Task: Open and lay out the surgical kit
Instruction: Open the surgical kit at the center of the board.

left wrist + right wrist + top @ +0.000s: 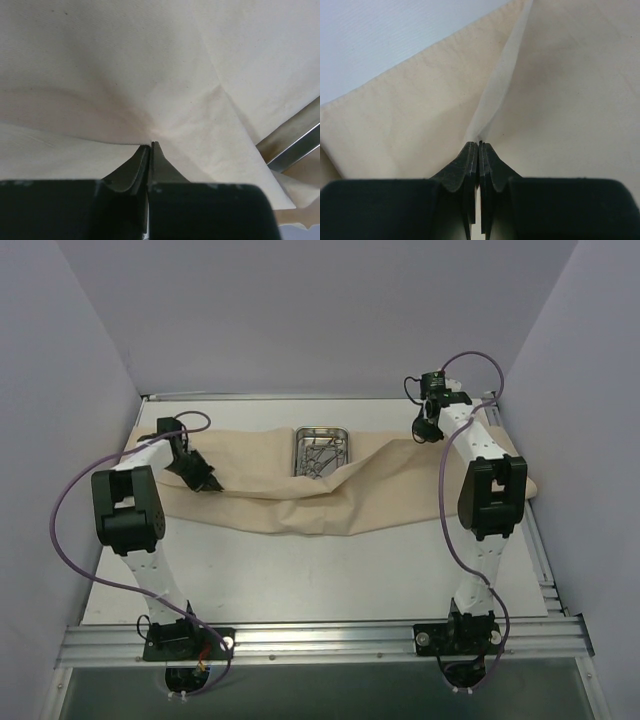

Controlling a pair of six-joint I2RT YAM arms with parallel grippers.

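Observation:
The beige cloth wrap (300, 490) lies spread across the table, still folded along its front. The shiny steel tray (320, 451) sits uncovered at its middle back, with several silver forceps (318, 458) lying in it. My left gripper (213, 483) is shut on a pinch of the cloth wrap (125, 90) at the left part; the tray's edge (295, 150) shows at the right of the left wrist view. My right gripper (422, 430) is shut on a fold of the cloth wrap (420, 100) at the back right.
Grey walls close in the table on the left, back and right. A metal rail (320, 640) runs along the near edge by the arm bases. The cloth hangs over the table's right edge (535, 485).

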